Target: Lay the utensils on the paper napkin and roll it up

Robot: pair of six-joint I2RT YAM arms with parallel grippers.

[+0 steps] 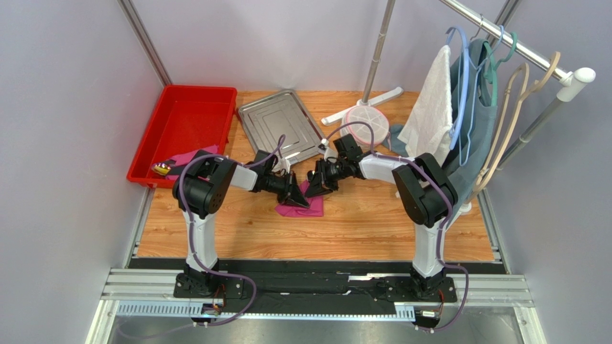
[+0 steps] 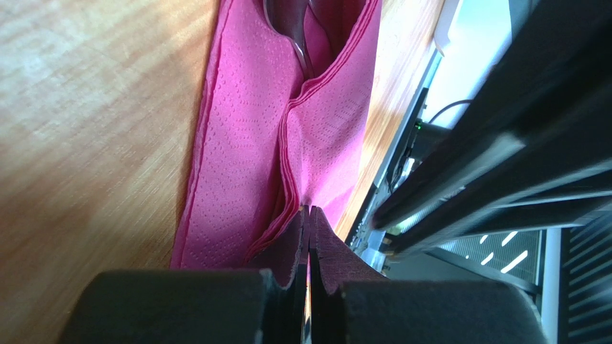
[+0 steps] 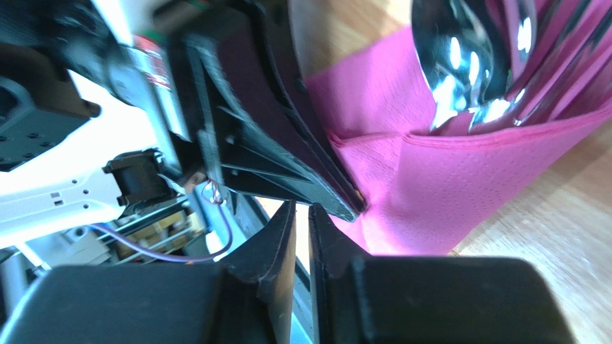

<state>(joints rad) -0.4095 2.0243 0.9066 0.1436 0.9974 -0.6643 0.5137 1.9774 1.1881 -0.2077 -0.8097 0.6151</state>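
- Two arms meet over the middle of the wooden table [image 1: 373,222], their tips almost nose to nose.
- The left gripper [image 2: 309,215] is clamped tight. The folded edge of the paper napkin [image 2: 244,143] runs right in between its fingertips, so it's pinching the paper.
- The right gripper [image 3: 302,211] has its jaws cracked apart by a thin slit, and I can't see anything between them. It sits just beside the left gripper's tip, at the napkin's corner.
- The napkin lies flat on the wood, just near of the steel tray [image 1: 280,125]. One flap is folded over the other. From the top view it's mostly hidden under the two grippers, with only the near part poking out.
- The utensils [image 3: 460,57] are tucked inside that fold. A spoon bowl sticks out of the open end, nice and shiny. There are more slim silver pieces right next to it, but honestly I can't tell whether they're fork or knife.
- On the far left is a red bin [image 1: 183,125], with another pink sheet [image 1: 188,156] at its near end and a small yellow-and-black thing [image 1: 161,169] beside that, too tiny to identify.
- On the right, a white towel [image 1: 431,107] hangs on a rail with some hangers and a grey-blue garment [image 1: 478,122].
- A round white thing [image 1: 365,118] sits on the table at the far side, right of the tray.
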